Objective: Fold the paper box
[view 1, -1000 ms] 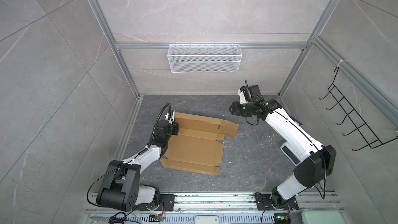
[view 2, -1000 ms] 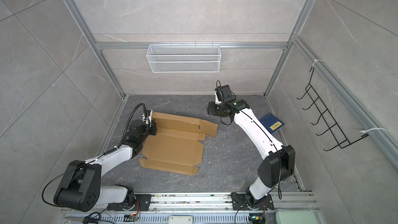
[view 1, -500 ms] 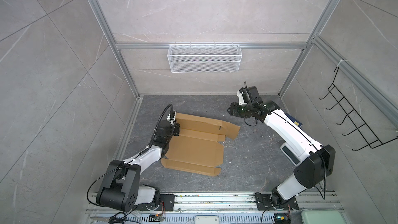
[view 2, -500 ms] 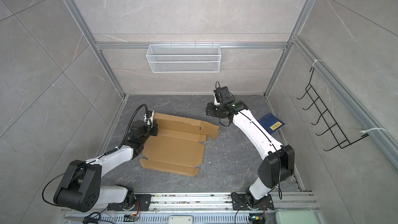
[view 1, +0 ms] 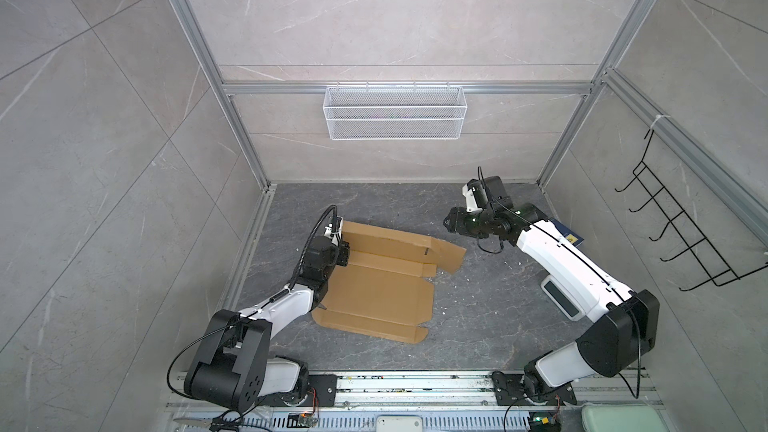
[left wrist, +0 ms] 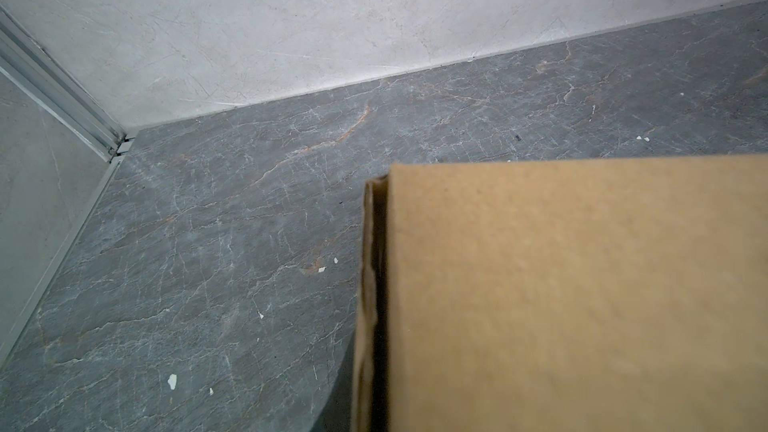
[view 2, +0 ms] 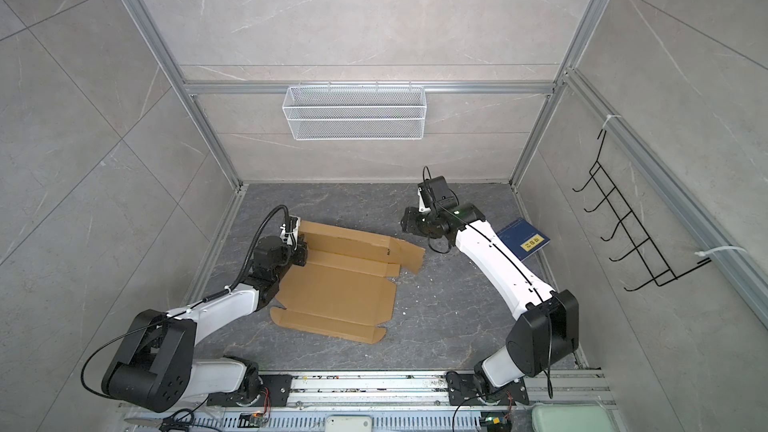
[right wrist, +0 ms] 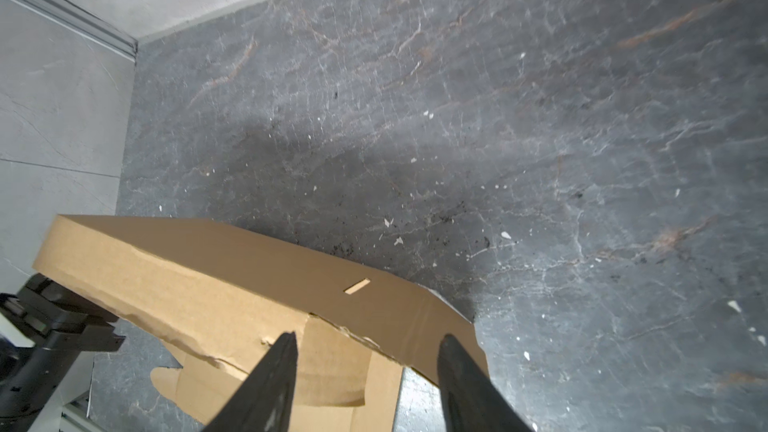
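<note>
So in both top views the paper box [view 1: 382,284] [view 2: 340,288] lay mostly flat on the counter [view 1: 478,326], a bit toward 9 o'clock of centre, with its far wall folded up and one loose flap poking out at 2 o'clock. The left claw [view 1: 344,251] sat at the box's 10 o'clock corner, closed, and as far as I could tell pinching the cardboard there. The right claw [view 1: 449,222] hung open and empty just off that loose flap. My worry: if the right one shoved the flap in while the left only had a corner, the whole sheet could've pivoted or slid on that smooth-looking stone top. Room-wise it was grey tiled walls and aluminium framing, with a wire basket [view 1: 395,114] at 12 o'clock, a hook rack [view 1: 683,218] at 3 and a dark blue book [view 2: 524,243] by the right arm. Left wrist view: cardboard right up against the lens on the right, counter and walls on the left, doubled edge looking crumpled and the claw itself hidden, so a slipping or tearing grip would've been hard to spot. Right wrist view: fingers [right wrist: 270,380] spread wide over the flap, touching nothing. The fold line looked ragged, so closing off-crease might've ripped it. White crumbs dotted the dark veined counter.
</note>
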